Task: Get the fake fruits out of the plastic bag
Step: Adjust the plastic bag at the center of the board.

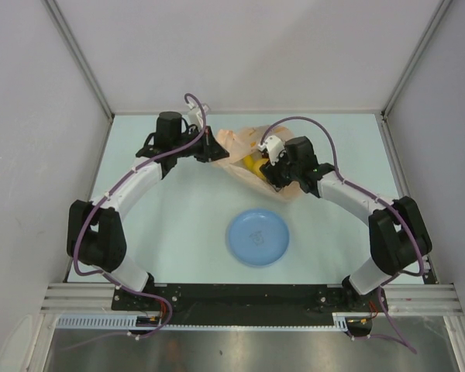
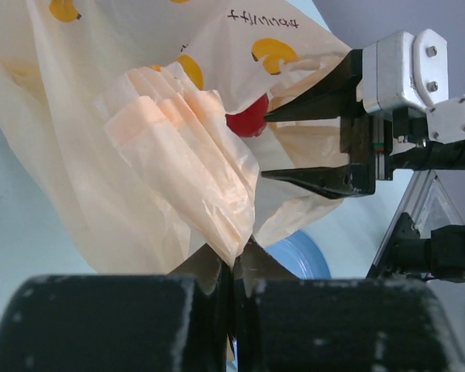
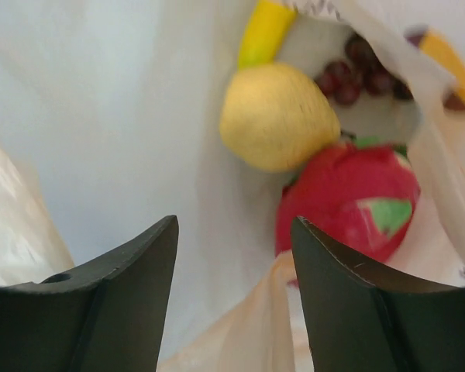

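The pale table carried the peach-orange plastic bag at its far middle, crumpled between the two claws. The left gripper sat at the bag's left edge. Its jaws were pressed together on a bunched fold of the film, and in the left wrist view the pleated plastic rose straight up from between them. The right gripper stood at the bag's open mouth, jaws spread wide and clamping nothing, with only a low ridge of film rising between them.

The round blue plate lay nearer the arm bases, apart from the bag.

All the fake fruits were inside the bag, ahead of the right claw and untouched by it. The red dragon fruit with green tips was nearest, just beyond the right-hand jaw. The yellowish pear-like fruit lay against its far left side. The yellow banana poked out behind the pear. The dark grape bunch lay deepest, partly under a flap of film.
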Robot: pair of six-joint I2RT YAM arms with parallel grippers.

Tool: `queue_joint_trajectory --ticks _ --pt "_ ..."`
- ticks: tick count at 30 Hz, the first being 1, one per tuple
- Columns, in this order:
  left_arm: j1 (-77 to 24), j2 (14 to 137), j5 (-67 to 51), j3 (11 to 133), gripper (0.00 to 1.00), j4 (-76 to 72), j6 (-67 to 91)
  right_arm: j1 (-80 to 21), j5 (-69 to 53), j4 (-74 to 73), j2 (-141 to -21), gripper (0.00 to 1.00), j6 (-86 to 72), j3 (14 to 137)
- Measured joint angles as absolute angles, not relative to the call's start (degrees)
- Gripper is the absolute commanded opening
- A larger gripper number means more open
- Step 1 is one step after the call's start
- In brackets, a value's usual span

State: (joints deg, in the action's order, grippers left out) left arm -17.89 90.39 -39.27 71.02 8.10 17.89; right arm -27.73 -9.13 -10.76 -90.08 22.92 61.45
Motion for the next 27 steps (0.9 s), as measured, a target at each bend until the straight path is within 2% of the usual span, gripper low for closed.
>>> queue_joint_trajectory --ticks 5,15,19,27 --pt "-17.9 90.5 -39.7 71.1 0.02 8.3 17.5 -29.6 -8.3 -6.0 -94.6 0.70 20.9 63.8" --pt "-17.9 90.9 -39.9 72.6 0.05 9.1 17.4 -26.9 7.8 -1.8 -98.5 0.78 15.8 66.2" --pt "-17.9 91.1 -39.9 72.6 0.05 9.1 17.4 -26.0 11.8 -0.6 -99.0 0.91 14.9 66.6" --pt "-17.9 91.7 -40.3 73.0 0.06 9.5 17.3 -24.9 13.6 -1.5 -104.1 0.95 12.8 68.9"
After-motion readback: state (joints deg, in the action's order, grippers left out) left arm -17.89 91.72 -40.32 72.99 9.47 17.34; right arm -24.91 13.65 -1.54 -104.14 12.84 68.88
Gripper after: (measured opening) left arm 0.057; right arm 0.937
